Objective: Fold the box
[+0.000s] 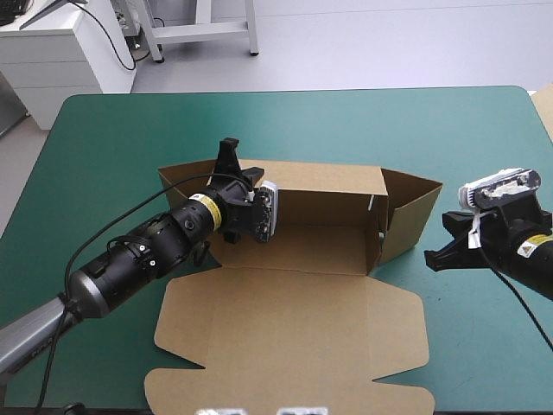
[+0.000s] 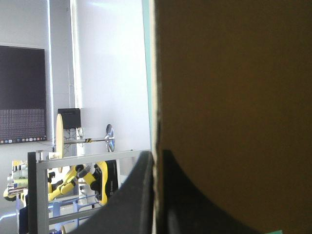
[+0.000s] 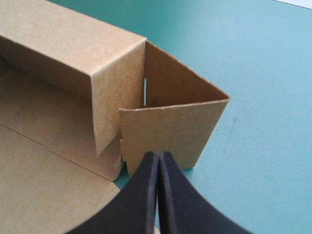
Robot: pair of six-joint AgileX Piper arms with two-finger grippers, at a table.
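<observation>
The brown box (image 1: 294,320) lies mid-table with its lid flat toward the front edge. Its back wall (image 1: 320,203) is raised, and the right side flap (image 1: 415,212) stands angled outward. My left gripper (image 1: 229,156) is at the back, left of the middle, shut on the box's raised wall. In the left wrist view the board (image 2: 234,87) runs edge-on between the black fingers (image 2: 139,195). My right gripper (image 1: 435,258) hovers just right of the right flap, shut and holding nothing. In the right wrist view the flap (image 3: 165,131) stands just ahead of the gripper (image 3: 158,158).
Bare teal-green cover (image 1: 130,130) surrounds the box at the back, left and right. A pale strip of board (image 1: 544,108) shows at the table's far right edge. The lid's front flaps reach close to the table's front edge.
</observation>
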